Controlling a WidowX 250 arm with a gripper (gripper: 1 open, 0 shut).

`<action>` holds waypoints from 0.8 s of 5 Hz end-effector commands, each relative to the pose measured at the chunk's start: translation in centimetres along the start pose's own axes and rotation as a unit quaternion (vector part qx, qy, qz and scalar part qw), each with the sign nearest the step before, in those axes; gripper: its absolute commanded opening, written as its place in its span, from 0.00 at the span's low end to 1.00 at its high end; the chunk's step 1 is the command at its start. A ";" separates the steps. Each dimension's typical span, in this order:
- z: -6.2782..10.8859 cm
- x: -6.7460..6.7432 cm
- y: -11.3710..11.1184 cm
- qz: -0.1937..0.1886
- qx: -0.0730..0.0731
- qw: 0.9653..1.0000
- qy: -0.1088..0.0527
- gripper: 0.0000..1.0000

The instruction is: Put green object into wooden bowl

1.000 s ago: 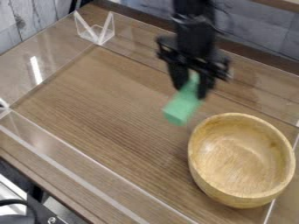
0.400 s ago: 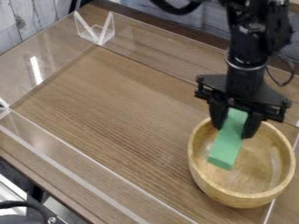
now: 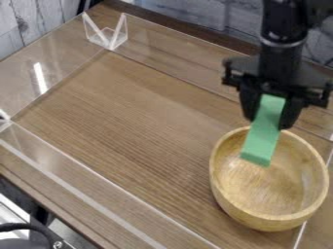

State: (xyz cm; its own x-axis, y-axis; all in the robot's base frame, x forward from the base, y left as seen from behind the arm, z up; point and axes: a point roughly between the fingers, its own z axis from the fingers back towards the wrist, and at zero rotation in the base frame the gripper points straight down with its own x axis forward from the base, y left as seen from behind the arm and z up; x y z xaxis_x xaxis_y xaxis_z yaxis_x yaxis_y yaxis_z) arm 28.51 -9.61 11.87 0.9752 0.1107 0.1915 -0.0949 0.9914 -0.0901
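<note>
The green object (image 3: 266, 134) is a flat bright green bar hanging almost upright, its lower end over the inside of the wooden bowl (image 3: 271, 177). My gripper (image 3: 274, 101) is shut on the bar's upper end, its black fingers on either side of it. The wooden bowl is round, light tan and thick-rimmed, standing at the right front of the table with nothing lying in it. The bar's lower tip hangs just above the bowl's far inner wall, and whether it touches the wood cannot be told.
Clear acrylic walls (image 3: 39, 73) border the wooden table (image 3: 117, 117) at the left and front. A small clear stand (image 3: 104, 32) sits at the back left. The table's right edge lies close to the bowl.
The gripper carried the green bar from left of the bowl to over it, then rose slightly and shifted a little right, with the bar still held.
</note>
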 end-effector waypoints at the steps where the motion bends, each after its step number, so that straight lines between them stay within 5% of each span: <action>1: 1.8 0.9 -0.5 0.017 -0.012 0.999 -0.040 0.00; 3: 1.0 -0.6 -0.6 0.020 -0.010 0.999 -0.038 0.00; 4: 0.9 -1.3 -1.0 0.059 0.001 0.998 -0.036 1.00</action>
State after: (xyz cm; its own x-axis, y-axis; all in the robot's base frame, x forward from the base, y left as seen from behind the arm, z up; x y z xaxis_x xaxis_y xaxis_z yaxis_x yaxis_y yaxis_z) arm 26.86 -10.68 10.75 0.9544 0.2235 0.1978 -0.2107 0.9740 -0.0835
